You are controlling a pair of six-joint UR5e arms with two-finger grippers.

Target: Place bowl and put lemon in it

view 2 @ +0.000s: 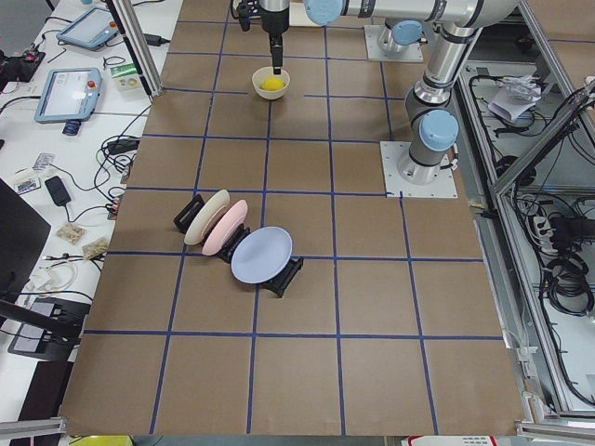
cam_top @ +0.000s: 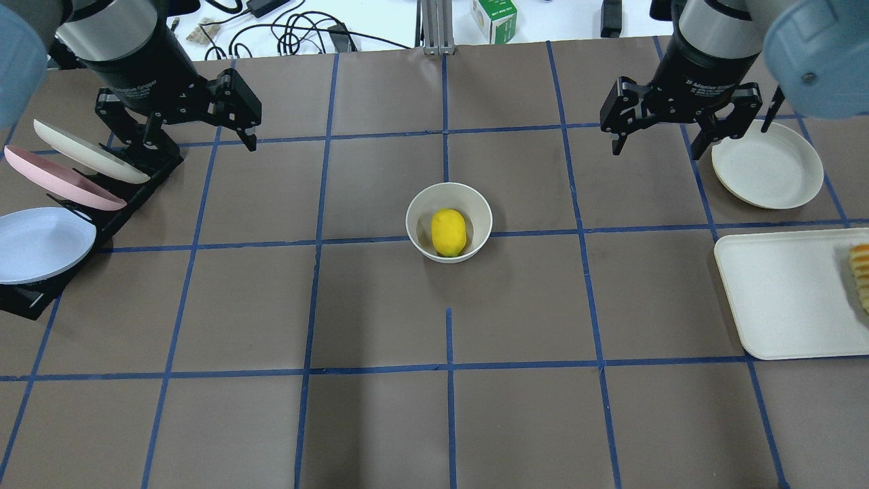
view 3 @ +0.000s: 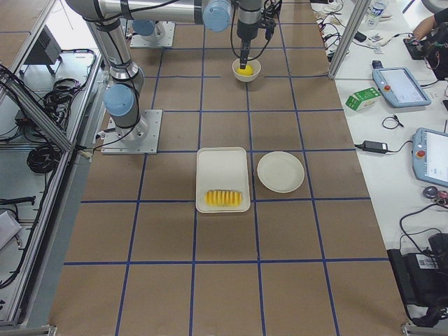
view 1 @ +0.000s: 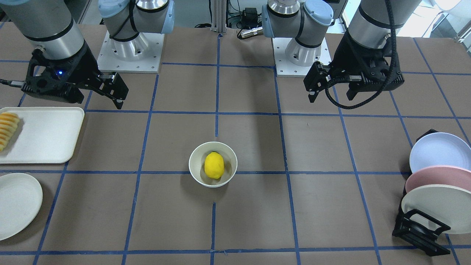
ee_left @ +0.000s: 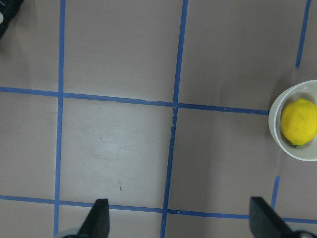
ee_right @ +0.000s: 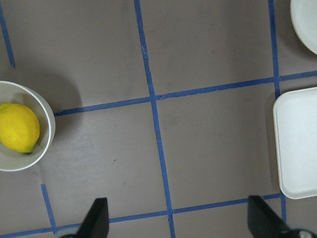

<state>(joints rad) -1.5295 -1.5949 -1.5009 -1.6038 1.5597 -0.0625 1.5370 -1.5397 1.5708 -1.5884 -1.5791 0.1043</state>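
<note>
The cream-white bowl (view 1: 195,173) stands upright near the table's middle, with the yellow lemon (view 1: 214,165) lying inside it. Both also show in the overhead view: bowl (cam_top: 415,224), lemon (cam_top: 449,232). My left gripper (cam_top: 200,142) is open and empty, raised well to the bowl's left by the plate rack. My right gripper (cam_top: 656,146) is open and empty, raised well to the bowl's right. The left wrist view has the bowl (ee_left: 277,134) and lemon (ee_left: 298,122) at its right edge. The right wrist view has the bowl (ee_right: 47,134) and lemon (ee_right: 19,127) at its left edge.
A black rack (cam_top: 27,299) holds cream, pink and lilac plates at the table's left. A flat cream plate (cam_top: 764,163) and a white rectangular tray (cam_top: 781,299) with ridged yellow-orange sliced food (cam_top: 861,272) lie at the right. Blue tape lines grid the brown table.
</note>
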